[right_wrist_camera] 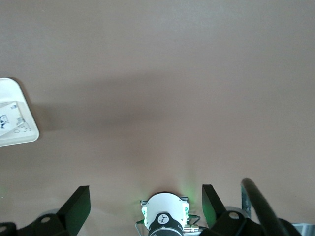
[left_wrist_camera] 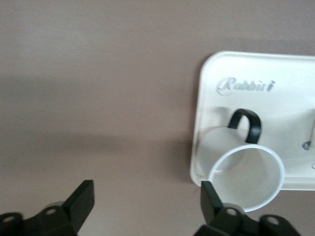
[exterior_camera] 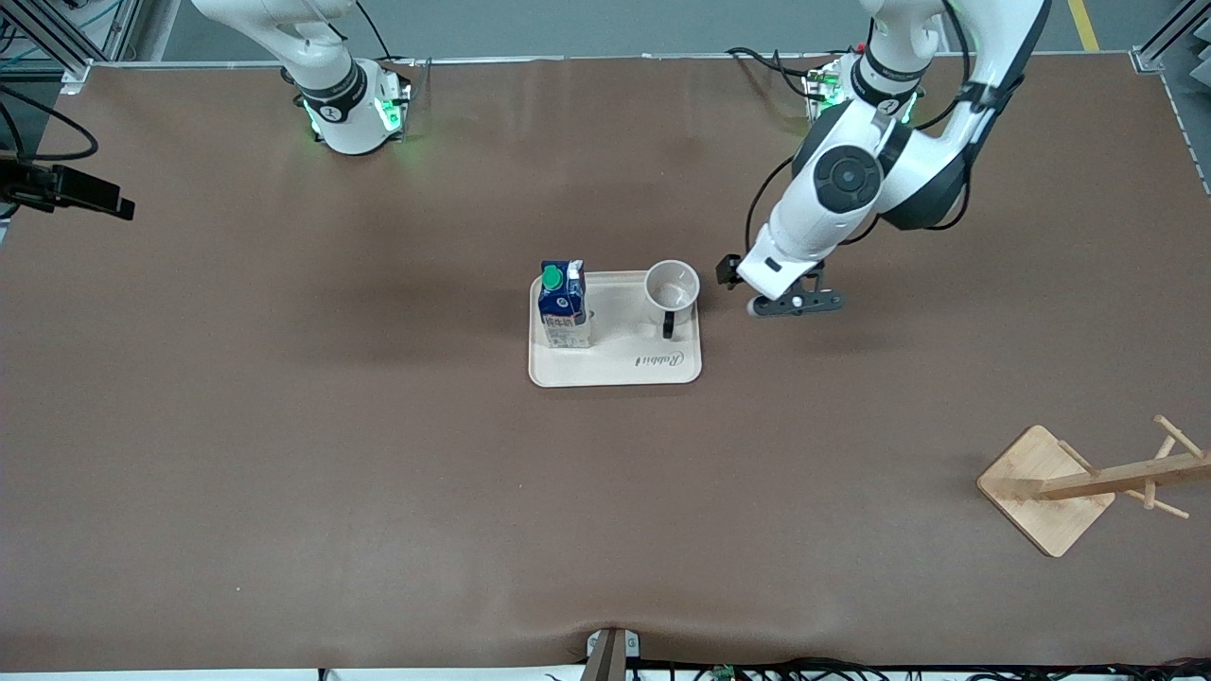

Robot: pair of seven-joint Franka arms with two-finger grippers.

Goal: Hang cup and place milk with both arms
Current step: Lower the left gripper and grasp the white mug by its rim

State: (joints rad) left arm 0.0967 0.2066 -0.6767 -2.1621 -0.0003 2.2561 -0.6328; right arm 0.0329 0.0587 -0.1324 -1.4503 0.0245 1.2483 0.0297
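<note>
The left hand (exterior_camera: 793,303), fingers wide and empty, hovered beside the tray (exterior_camera: 615,371) mid-desk, approaching the cup (exterior_camera: 672,288); next it needed to straddle the rim. The right hand (right_wrist_camera: 142,206), wide, waited.

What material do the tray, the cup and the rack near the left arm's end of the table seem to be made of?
The tray looks like cream plastic with a matte finish: it has moulded rounded corners and printed lettering. The cup seems to be white ceramic or plastic, smooth and slightly glossy, with a black handle; the look leaves this open. The rack appears to be light bamboo or wood, with visible grain and unpainted pegs.
</note>
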